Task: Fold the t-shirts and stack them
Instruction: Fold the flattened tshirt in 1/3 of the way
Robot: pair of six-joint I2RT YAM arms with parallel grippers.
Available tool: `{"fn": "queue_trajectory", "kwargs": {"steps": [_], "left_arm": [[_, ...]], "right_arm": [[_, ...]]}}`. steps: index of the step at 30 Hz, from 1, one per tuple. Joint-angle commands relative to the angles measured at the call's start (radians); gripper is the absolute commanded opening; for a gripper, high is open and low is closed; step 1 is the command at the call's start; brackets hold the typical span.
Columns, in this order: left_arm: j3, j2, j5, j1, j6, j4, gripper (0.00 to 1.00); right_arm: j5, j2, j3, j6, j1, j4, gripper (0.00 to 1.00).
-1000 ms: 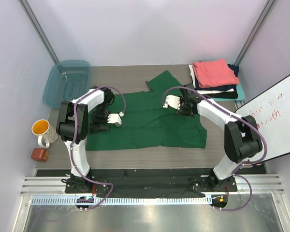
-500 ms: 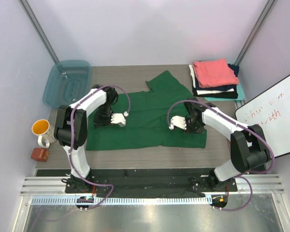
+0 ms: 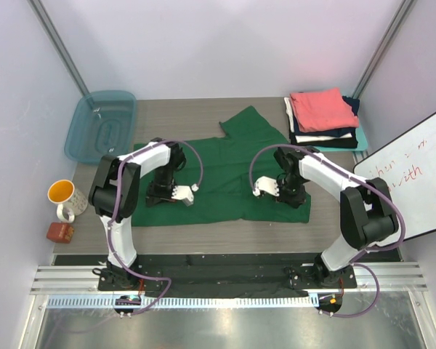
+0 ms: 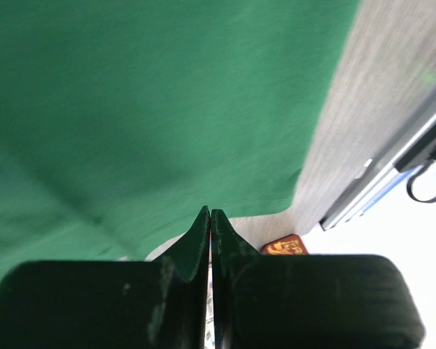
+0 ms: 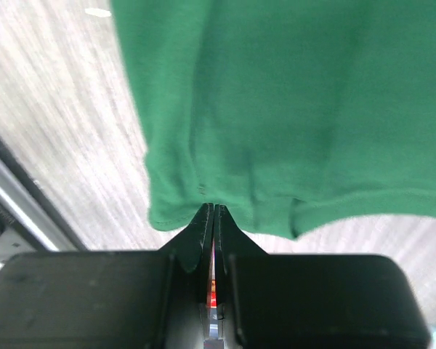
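One plain dark green cloth t-shirt (image 3: pixel 225 171) lies spread flat in the middle of the grey wood-grain worktop (image 3: pixel 196 113), with one sleeve pointing to the far edge. Left end effector (image 3: pixel 183 195) is over the shirt's near-left part, fingers pressed together. In the wrist view its tips sit at the hem; can't tell if cloth is pinched. Right end effector (image 3: pixel 264 187) is over the near-right part, also closed with tips at the shoulder edge, same doubt. Stack of folded t-shirts (image 3: pixel 323 120), coral-pink on top, sits in the far right corner, apart from the green one. Translucent teal plastic tub (image 3: pixel 102 125) is far left.
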Motion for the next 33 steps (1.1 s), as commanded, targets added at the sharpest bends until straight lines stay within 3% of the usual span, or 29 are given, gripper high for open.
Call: {"fn": "queue_trajectory", "kwargs": {"steps": [1, 12, 19, 33], "left_arm": [[-0.038, 0.002, 0.005, -0.014, -0.003, -0.080, 0.00], [-0.112, 0.039, -0.067, -0.022, -0.035, 0.019, 0.00], [-0.282, 0.028, -0.208, -0.022, -0.046, 0.240, 0.00], [-0.319, -0.028, -0.162, -0.031, -0.095, 0.282, 0.00]], "right_arm": [[-0.039, 0.052, -0.006, -0.023, 0.006, -0.092, 0.06], [0.053, 0.147, -0.080, -0.006, -0.002, 0.099, 0.05], [0.150, 0.120, -0.132, -0.054, -0.042, 0.161, 0.05], [0.131, 0.060, -0.205, -0.075, -0.046, 0.181, 0.04]]}}
